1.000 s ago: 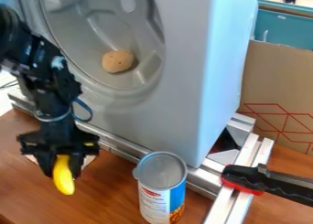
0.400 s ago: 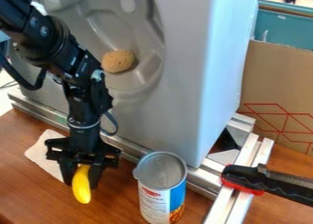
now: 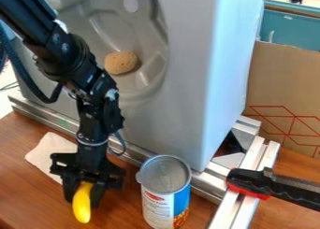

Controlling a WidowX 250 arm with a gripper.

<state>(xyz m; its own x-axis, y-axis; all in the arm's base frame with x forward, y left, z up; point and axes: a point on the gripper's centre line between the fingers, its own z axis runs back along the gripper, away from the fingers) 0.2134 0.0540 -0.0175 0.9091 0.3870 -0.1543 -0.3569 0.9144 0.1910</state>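
One yellow, banana-shaped piece (image 3: 82,205), pinched in my gripper (image 3: 83,201), near the can (image 3: 165,195), on its white-sheet (image 3: 47,154) side. Contact with the table (image 3: 28,195): I cannot tell. Step, I judge: positioning the held piece. Next move calls for firm grip, checked height.

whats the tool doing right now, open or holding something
Tool: closed on a yellow banana-like object, which hangs down between its fingers, left of the can.
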